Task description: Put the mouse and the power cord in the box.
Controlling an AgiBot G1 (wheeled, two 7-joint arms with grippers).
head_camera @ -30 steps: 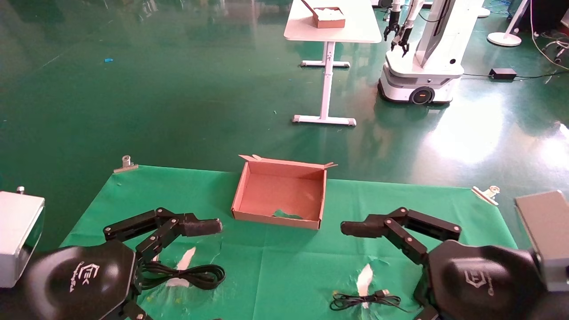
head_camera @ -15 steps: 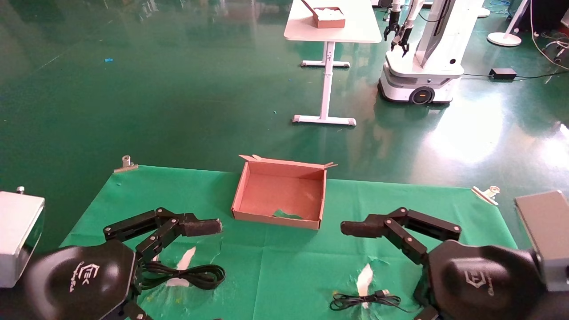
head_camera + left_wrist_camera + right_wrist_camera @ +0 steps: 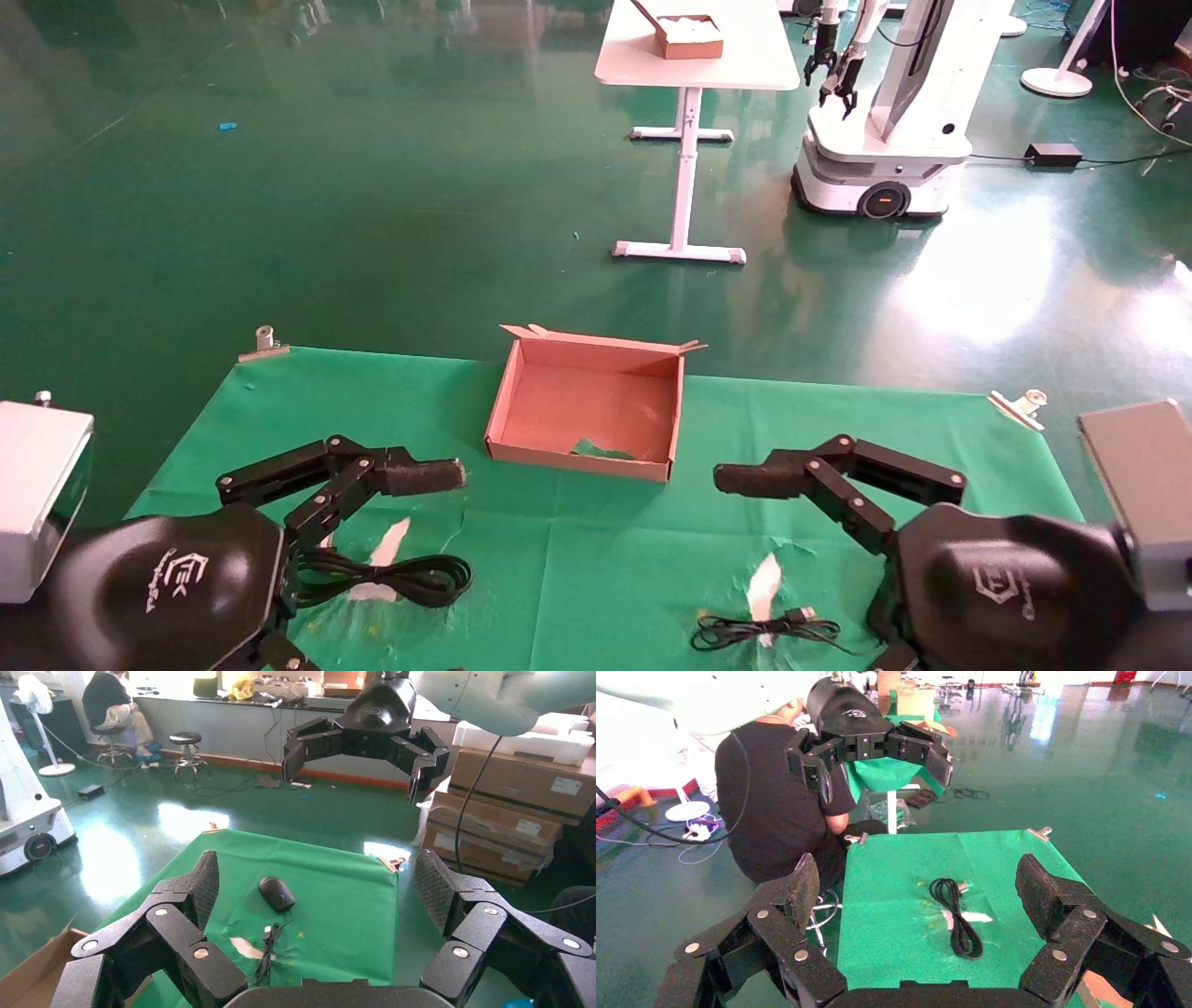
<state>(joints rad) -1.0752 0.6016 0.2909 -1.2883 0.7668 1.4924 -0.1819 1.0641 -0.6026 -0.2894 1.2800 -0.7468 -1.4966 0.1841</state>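
Above the green cloth I hold both the left gripper (image 3: 438, 477) and right gripper (image 3: 745, 480) spread wide, nothing is packed, and next I should lower onto the power cord (image 3: 410, 576) left of the box (image 3: 585, 447) or the mouse (image 3: 275, 893).

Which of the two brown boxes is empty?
The near box on the green cloth, between the two grippers; its floor is bare and torn. The small box on the far white table holds white contents.

Black linkage jaws, silver screws
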